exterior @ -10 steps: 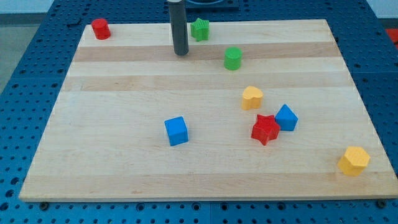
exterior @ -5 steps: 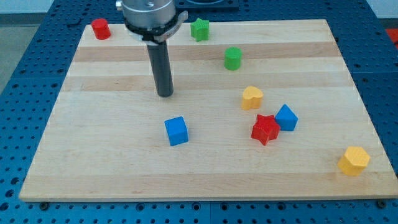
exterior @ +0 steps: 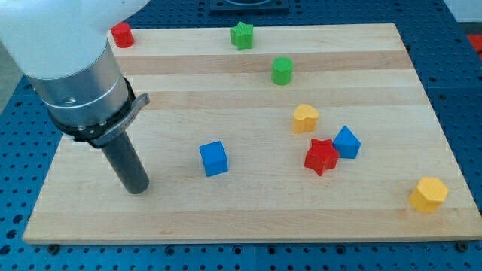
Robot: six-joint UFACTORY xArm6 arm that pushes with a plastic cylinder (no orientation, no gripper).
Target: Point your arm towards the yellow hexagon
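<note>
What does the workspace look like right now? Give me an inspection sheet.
Surface: wooden board, flat.
Job's things: yellow hexagon at the view's bottom right corner.
Clutter: blue cube, red star touching blue block, yellow heart, green cylinder, green star, red cylinder.
Pincer: none; my tip is at the view's left of the blue cube, far from the hexagon.
Cables: nothing seen.
Surroundings: blue perforated table.

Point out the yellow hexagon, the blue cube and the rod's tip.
yellow hexagon (exterior: 428, 194), camera view, centre of the block.
blue cube (exterior: 214, 159), camera view, middle of the block.
my tip (exterior: 138, 190), camera view, very end, left of the blue cube.
</note>
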